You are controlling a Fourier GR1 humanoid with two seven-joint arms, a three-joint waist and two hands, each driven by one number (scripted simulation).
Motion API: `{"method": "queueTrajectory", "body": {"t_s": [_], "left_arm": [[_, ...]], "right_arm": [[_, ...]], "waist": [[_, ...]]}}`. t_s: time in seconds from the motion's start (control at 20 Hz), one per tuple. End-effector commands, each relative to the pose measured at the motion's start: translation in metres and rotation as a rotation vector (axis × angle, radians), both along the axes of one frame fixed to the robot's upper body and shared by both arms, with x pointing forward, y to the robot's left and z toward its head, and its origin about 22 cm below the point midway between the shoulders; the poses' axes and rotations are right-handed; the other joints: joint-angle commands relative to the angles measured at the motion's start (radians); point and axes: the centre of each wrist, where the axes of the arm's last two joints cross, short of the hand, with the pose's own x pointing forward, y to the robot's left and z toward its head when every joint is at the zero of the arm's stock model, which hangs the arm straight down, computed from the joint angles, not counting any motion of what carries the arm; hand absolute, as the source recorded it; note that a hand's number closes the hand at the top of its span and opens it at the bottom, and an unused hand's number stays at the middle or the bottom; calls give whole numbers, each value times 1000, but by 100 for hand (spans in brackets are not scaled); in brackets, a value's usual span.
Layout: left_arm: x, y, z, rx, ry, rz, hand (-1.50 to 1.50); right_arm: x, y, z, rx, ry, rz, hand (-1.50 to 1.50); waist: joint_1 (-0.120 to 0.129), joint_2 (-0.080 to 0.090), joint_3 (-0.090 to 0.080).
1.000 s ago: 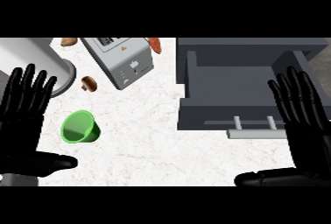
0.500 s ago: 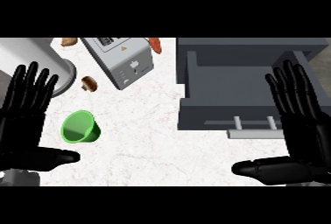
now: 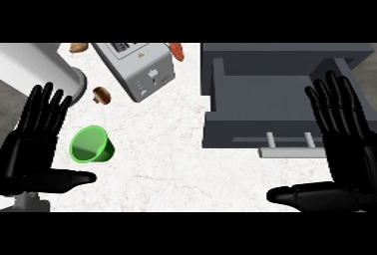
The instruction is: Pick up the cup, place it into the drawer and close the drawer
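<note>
At nine o'clock in my view the left robot hand (image 3: 33, 144) stands over the white speckled bench (image 3: 169, 164), fingers straight and spread wide, thumb stuck out toward the middle, holding nothing. Just beside it, toward the centre, the green cup (image 3: 91, 145) stands upright on the bench, apart from both robot hands. At eleven o'clock I see a grey toaster (image 3: 136, 67) set at an angle, with a small brown mushroom-like item (image 3: 101, 95) below its left corner, an orange item (image 3: 177, 51) at its upper right, and a large white rounded object (image 3: 33, 69) at ten o'clock. At two o'clock the dark grey drawer (image 3: 261, 107) is pulled open, its pale bar handle (image 3: 293, 152) facing me. The right robot hand (image 3: 346, 144) at three o'clock is likewise flat and wide, thumb pointing inward, overlapping the drawer's right edge.
</note>
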Motion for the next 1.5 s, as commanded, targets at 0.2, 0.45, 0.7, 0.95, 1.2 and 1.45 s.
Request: {"method": "queueTrajectory", "body": {"t_s": [0.2,0.45,0.7,0.95,1.2,1.45], "left_arm": [[-1,30,-30,23,54,77,-150],[0,38,-49,31,100,110,-150],[-14,42,-72,50,108,124,-150],[5,44,-107,45,140,100,-150],[1,65,-126,64,146,118,-150],[21,55,-127,49,181,113,-150]], "right_arm": [[-17,2,28,0,5,12,-150],[3,-16,6,2,10,5,-150],[-4,-24,-2,-3,5,3,-150],[-4,-12,21,-9,6,6,-150],[-2,0,38,-11,9,22,-150],[-1,-13,26,-3,3,36,-150]], "waist": [[-3,-1,0],[-1,0,0],[0,0,0],[-4,0,0],[-3,1,0],[-3,1,0]]}}
